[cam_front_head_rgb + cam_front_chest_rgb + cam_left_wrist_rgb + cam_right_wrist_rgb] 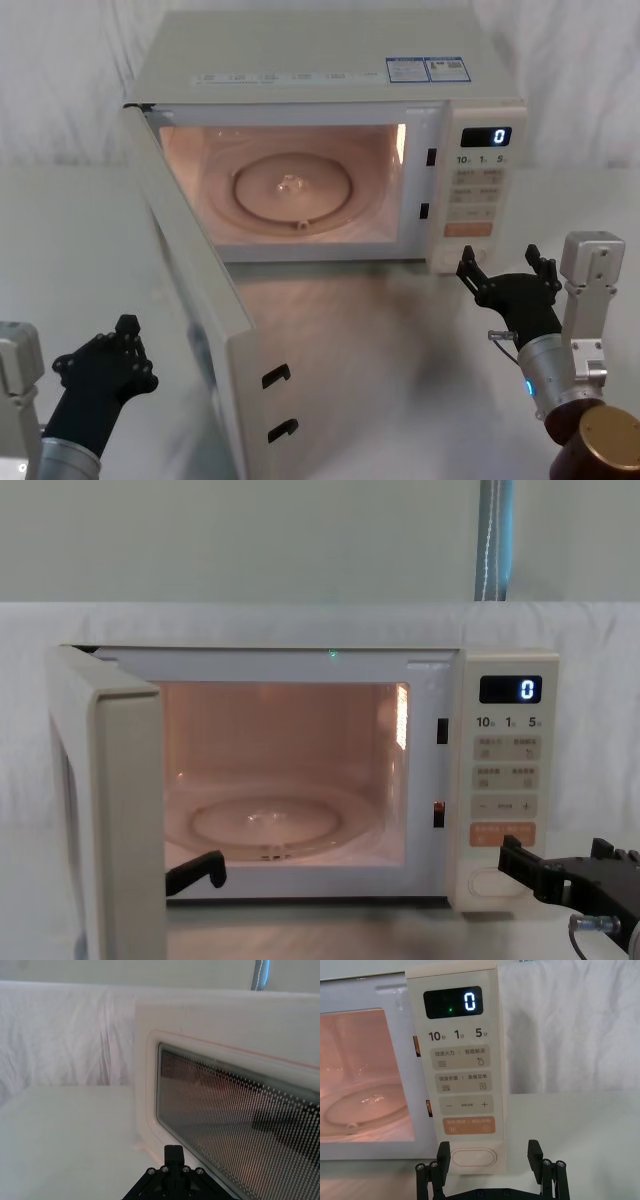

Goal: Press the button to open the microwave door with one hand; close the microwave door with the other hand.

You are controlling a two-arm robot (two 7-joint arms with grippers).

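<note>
The cream microwave (320, 60) stands with its microwave door (200, 300) swung wide out to the left, and the lit cavity and glass turntable (290, 185) are exposed. The button (474, 1157) is the wide cream key at the bottom of the control panel, under the orange key. My right gripper (502, 262) hovers open just in front of that button (487, 882), its fingers either side of it and not touching. Low at the left, my left gripper (118, 335) is shut on nothing, close to the outer face of the door (225, 1110).
A white cloth hangs as a backdrop behind the oven. The open door juts out over the table's front left. Free table surface lies between the door and the right arm. The display (453, 1002) reads 0.
</note>
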